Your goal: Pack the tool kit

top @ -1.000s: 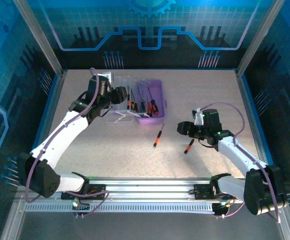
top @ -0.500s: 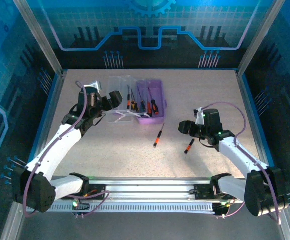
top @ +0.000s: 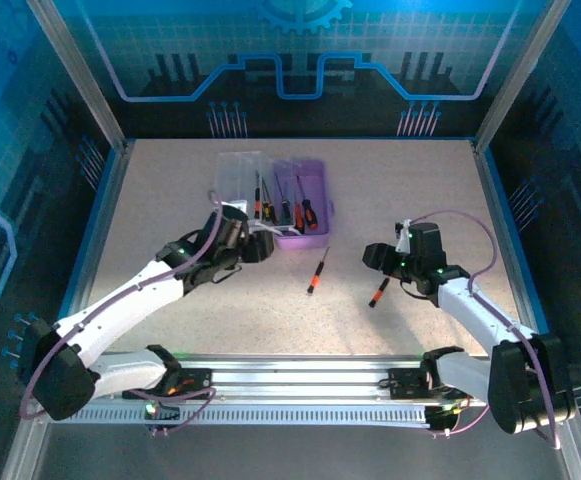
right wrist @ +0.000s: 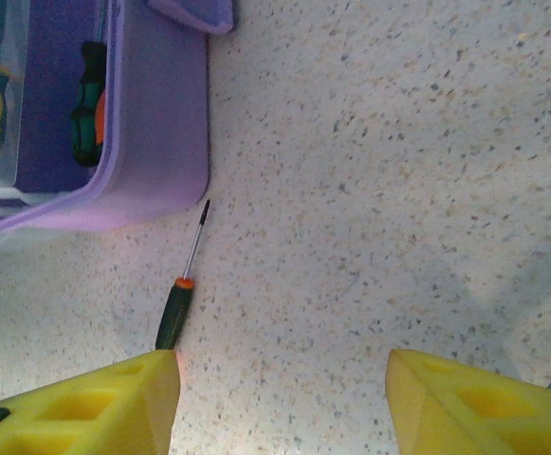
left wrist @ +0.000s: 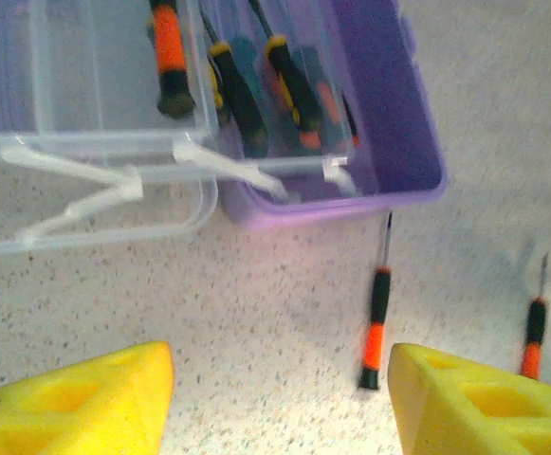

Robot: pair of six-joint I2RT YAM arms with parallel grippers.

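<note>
Since the earlier frame the left arm has swung from beside the clear lid (top: 238,178) toward the table (top: 420,180) centre. Its left hand (top: 255,245) now sits at 7 o'clock of the purple case (top: 305,200). The right hand (top: 373,257) has barely shifted.

The case lies at 12 o'clock of the table centre. It is open, with the lid folded flat on the table at its 9 o'clock side. The packed screwdrivers (top: 285,208), with black, orange and yellow handles, lie side by side in the case near the hinge.

The first loose screwdriver (top: 317,271) lies on the table at 6 o'clock of the case, apart from it, its tip pointing to 1 o'clock. The second loose screwdriver (top: 379,292) lies at 4 o'clock of the first, just below the right hand.

In the left wrist view the yellow fingers (left wrist: 76,398) are spread wide with nothing between them. The case's near wall and both loose screwdrivers lie ahead of them.

In the right wrist view the fingers (right wrist: 484,398) are likewise spread and empty. The first loose screwdriver lies just ahead of the left-side finger.
</note>
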